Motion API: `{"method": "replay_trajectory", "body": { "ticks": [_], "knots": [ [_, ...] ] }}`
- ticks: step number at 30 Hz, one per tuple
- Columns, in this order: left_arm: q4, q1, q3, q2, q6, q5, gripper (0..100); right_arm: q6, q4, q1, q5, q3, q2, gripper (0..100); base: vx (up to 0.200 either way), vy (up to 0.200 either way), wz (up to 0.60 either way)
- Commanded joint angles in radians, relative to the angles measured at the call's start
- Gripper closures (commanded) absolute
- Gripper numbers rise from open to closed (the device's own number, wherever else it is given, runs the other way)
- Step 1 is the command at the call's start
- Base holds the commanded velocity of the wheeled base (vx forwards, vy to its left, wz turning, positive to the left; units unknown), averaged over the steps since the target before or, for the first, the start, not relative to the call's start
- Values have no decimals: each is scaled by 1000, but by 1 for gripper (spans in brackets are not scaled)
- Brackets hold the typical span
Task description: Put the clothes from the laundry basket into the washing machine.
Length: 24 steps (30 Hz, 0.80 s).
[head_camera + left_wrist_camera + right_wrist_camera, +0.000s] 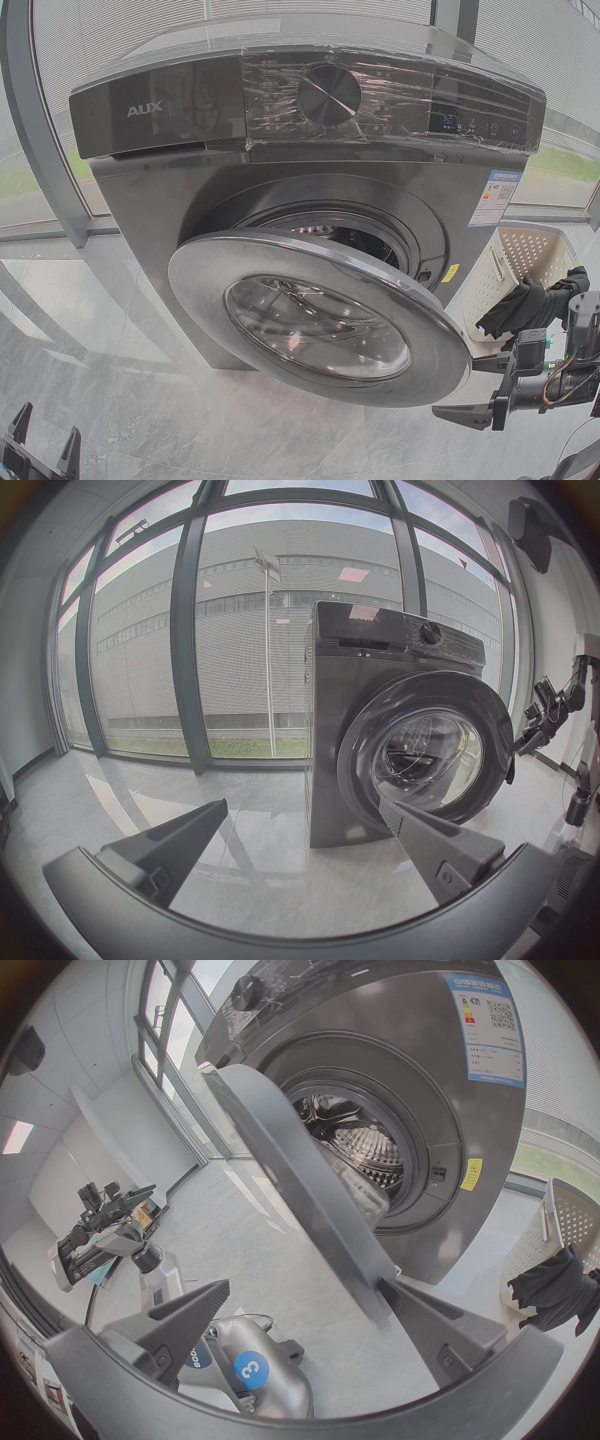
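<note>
- The washing machine [187, 200] door [312, 312] is found open, and no garment is seen in its drum [362, 1147]; loading is judged not begun.
- Dark clothes [528, 306] are draped over the laundry basket [531, 250], just right of the machine.
- The right gripper [455, 386] is held wide open at the door's edge, with the clothes apart from its fingers [462, 414].
- The left gripper [47, 431], equally wide, is seen low before the machine.

Glossy grey marble-tiled floor [94, 350] mirroring daylight; tall dark-framed glass windows [137, 667] facing grey ribbed building [250, 655] and grass strip [244, 747].

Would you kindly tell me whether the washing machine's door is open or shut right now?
Open: the door is swung outward, and the drum shows behind it.
</note>
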Motion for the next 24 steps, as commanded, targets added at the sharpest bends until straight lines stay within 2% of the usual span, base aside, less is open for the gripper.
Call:
{"method": "replay_trajectory", "body": {
  "ticks": [1, 7, 13, 17, 20, 24],
  "knots": [
    [0, 0, 16, -18, 1, 0, 0, 5, 0, 26, 4, 20, -38, 0, 0, 0, 0],
    [0, 0, 16, -18, 1, 0, 0, 17, -2, 7, -6, -28, -20, 0, 0, 0, 0],
    [0, 0, 16, -18, 1, 0, 0, 11, -3, -37, -6, -85, 46, 0, -200, 0, 0],
    [0, 0, 16, -18, 1, 0, 0, 11, -2, -22, -6, -82, 58, 0, 0, 0, 0],
    [0, 0, 16, -18, 1, 0, 0, 17, -3, 33, -3, -54, 49, 0, 0, 0, 0],
    [0, 0, 16, -18, 1, 0, 0, 14, -3, 41, -2, -32, 24, 0, 0, 0, 0]
  ]
}}
